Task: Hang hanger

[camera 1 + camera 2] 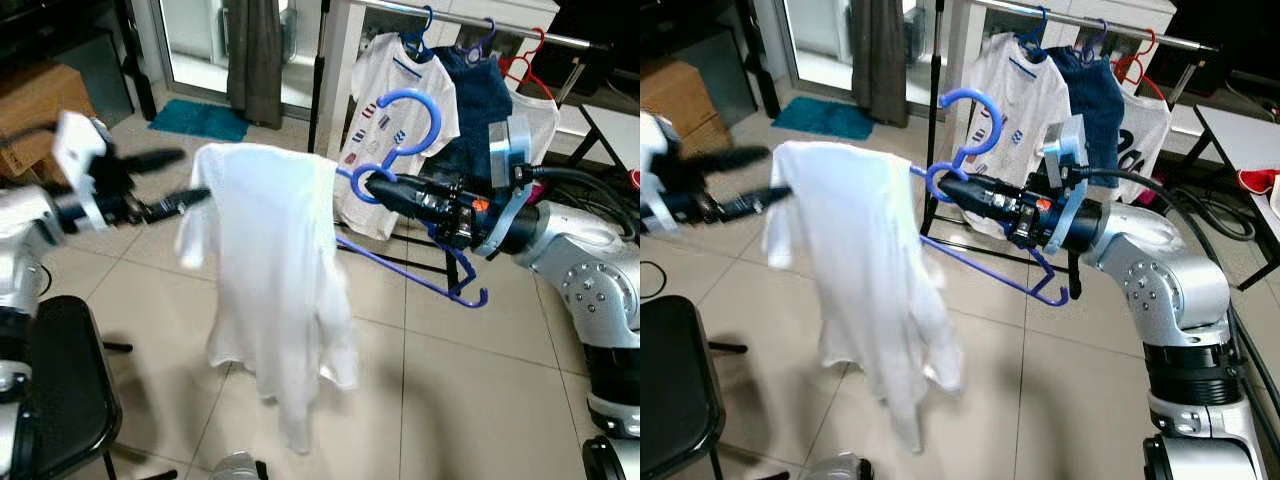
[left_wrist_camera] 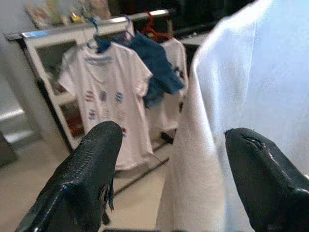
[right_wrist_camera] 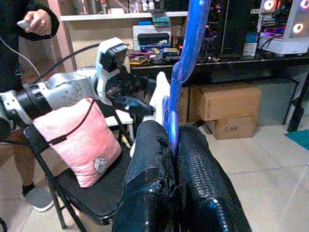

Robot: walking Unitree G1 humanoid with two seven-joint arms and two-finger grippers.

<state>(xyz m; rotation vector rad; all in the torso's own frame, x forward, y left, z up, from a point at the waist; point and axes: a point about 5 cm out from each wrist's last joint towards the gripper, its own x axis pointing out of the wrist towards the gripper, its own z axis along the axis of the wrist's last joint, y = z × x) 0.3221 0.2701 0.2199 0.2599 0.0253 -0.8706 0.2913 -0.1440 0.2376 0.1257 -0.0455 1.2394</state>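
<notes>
On tiled floor [image 1: 420,390], clothes rack [image 1: 470,22] behind, R gripper [image 1: 372,183] clamping hanger [image 1: 400,140]

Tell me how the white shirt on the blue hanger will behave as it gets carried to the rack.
The white shirt looks floppy: it drapes in loose folds. Probably light, since the right hand carries the blue hanger by its neck alone. It sits lopsided, so it may slip off.
</notes>
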